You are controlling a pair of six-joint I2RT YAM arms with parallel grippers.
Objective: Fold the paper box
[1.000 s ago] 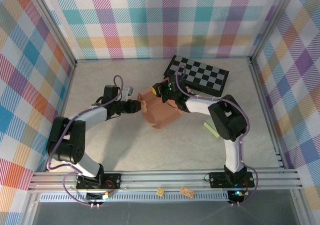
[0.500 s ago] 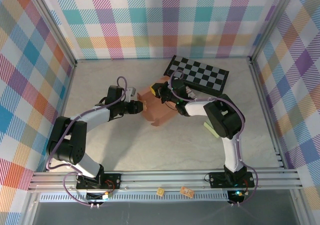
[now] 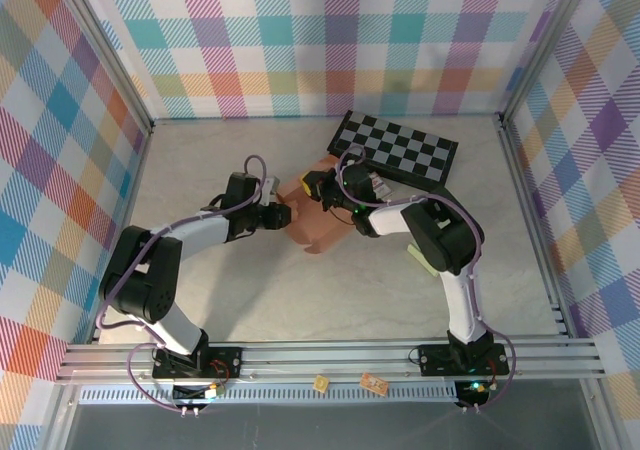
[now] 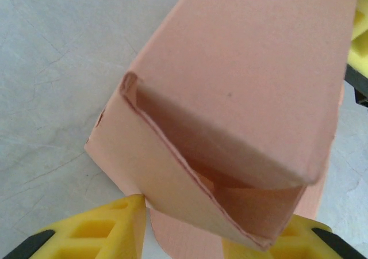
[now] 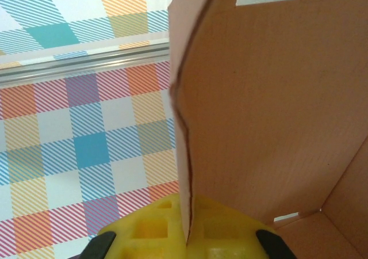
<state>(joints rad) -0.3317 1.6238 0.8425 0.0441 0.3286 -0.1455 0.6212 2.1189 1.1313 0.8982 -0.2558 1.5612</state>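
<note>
Box: pink-brown paper box (image 3: 325, 222) sits mid-table, just in front of the checkerboard (image 3: 400, 150). It's half-formed, w/ an arm on it from each side.
L gripper: L gripper (image 3: 284, 216) is at the box's left end. In the left wrist view (image 4: 184, 233) the yellow fingers (image 4: 98, 233) stand apart, w/ the box's lower corner flap down between them. One finger touches the flap edge. Whether it's a real squeeze, can't tell.
R gripper: R gripper (image 3: 316, 184) is up at the box's far edge. In the right wrist view (image 5: 187, 227) the jaws are closed tight on a thin upright wall of the box. The paper edge runs straight down between the pads.
Box shape: from the left wrist cam, the near end gapes open, w/ an inner fold showing and the top panel tilted. From the right wrist cam you see the inside face, w/ a small slot cut-out near the top and another low down.
Table: pale grey table (image 3: 220, 300), marbled look.
Other: pale green piece (image 3: 417, 258) lies flat by the R arm's elbow, partly tucked under it.
Backdrop: plaid walls (image 5: 86, 126) behind the held panel.
</note>
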